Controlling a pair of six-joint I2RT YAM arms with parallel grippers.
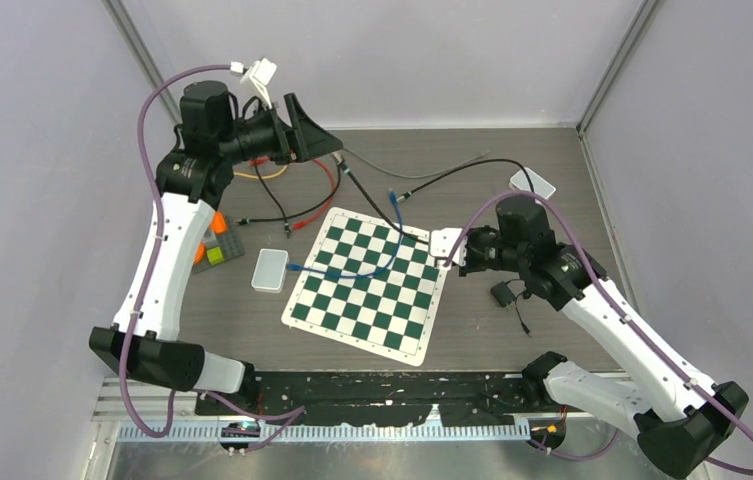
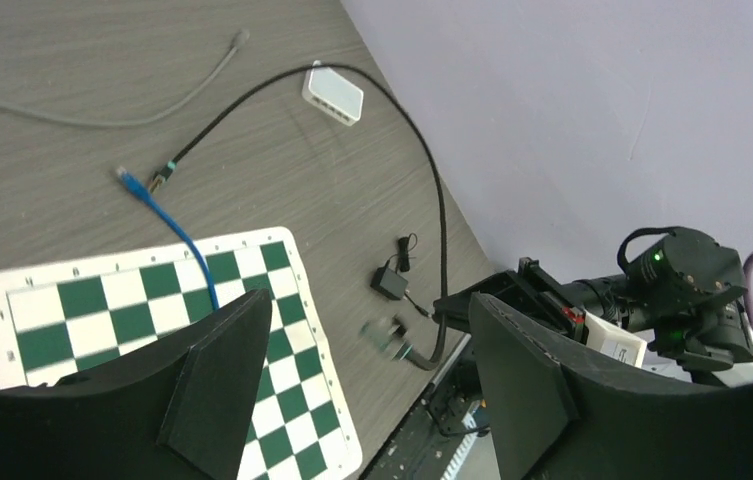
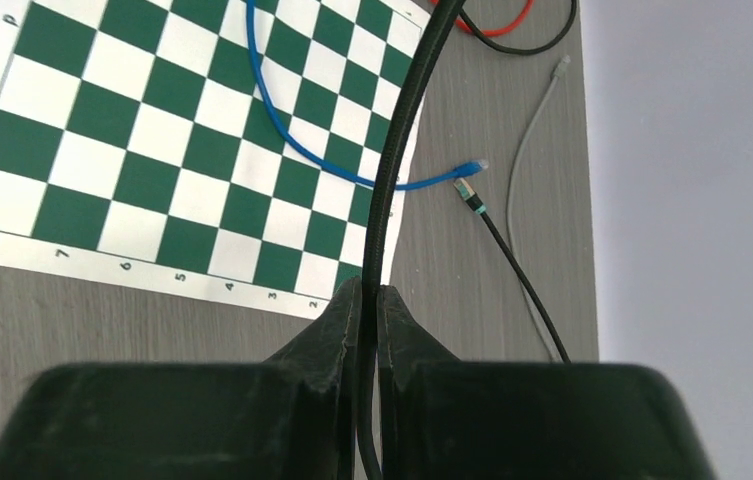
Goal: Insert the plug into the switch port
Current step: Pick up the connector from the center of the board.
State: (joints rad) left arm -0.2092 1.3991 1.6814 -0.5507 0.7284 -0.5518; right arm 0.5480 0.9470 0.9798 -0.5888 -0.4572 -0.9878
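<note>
Plug [image 3: 467,190], teal-ringed, lies on the table [image 3: 512,290] at eleven o'clock from my right gripper [image 3: 370,292], apart from it. That pincer is clenched on the black cable [image 3: 392,170]. My left wrist view alone shows the switch [image 2: 332,95] ports (left gripper [image 2: 370,305] gapes, empty).

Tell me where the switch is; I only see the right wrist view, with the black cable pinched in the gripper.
Observer: The white switch sits near the far right corner of the table, seen from the top view.
Operator: Is the left gripper free?
Observer: Yes, the left gripper is open and empty, raised over the table's far left.
Operator: Anything beside the chessboard?
Observer: A white box lies just left of the chessboard.
</note>
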